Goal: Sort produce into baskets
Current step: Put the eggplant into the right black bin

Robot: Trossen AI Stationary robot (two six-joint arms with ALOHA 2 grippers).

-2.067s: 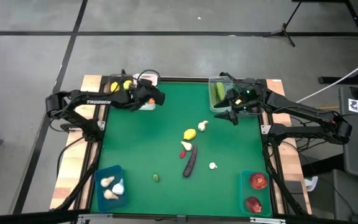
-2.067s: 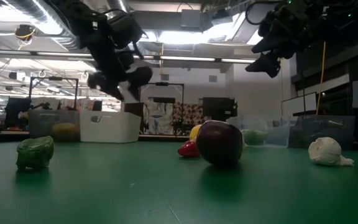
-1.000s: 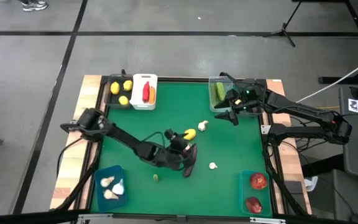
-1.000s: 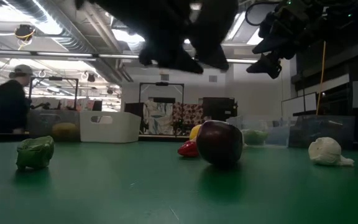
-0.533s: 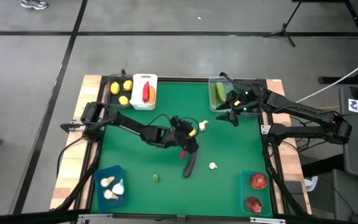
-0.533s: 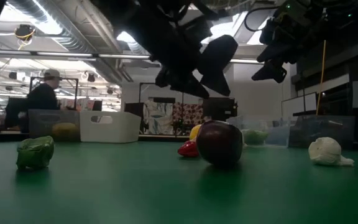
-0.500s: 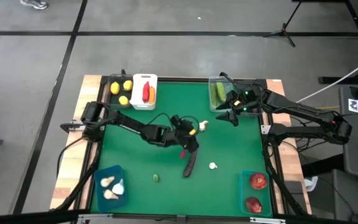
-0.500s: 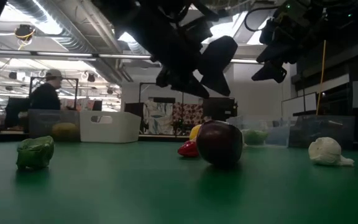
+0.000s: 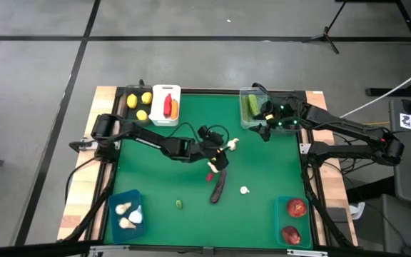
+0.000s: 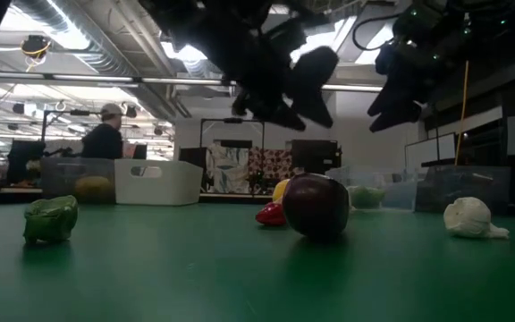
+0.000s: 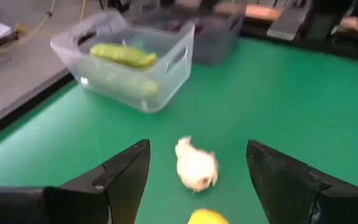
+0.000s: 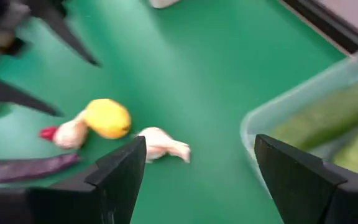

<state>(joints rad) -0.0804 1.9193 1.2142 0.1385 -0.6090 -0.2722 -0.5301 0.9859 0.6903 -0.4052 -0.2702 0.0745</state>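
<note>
while our left claw [image 9: 220, 152] hangs released over the middle of the green mat [image 9: 155, 171], nothing sits between its parted fingers [image 11: 124, 177]; a white garlic bulb [image 11: 196, 166] lies on the mat just ahead of them, and the rim of a lemon [image 11: 209, 217] shows nearest the claw, mostly cut off. beyond the garlic stands the clear bin [image 11: 129, 68] with green cucumbers [image 11: 123, 55] inside. from above, the claw covers the lemon, so we cannot see it there; just past it toward the near edge lie a red chili [image 9: 210, 175] and a dark eggplant [image 9: 218, 186], touching or nearly so. another garlic [image 9: 244, 190] sits near the eggplant, and a small green piece [image 9: 179, 204] lies apart with open mat around it. our right claw [image 9: 262, 131] hangs released just beside the clear bin, holding nothing, with bare mat under it. at table height both claws are dark shapes, hard to read.
</note>
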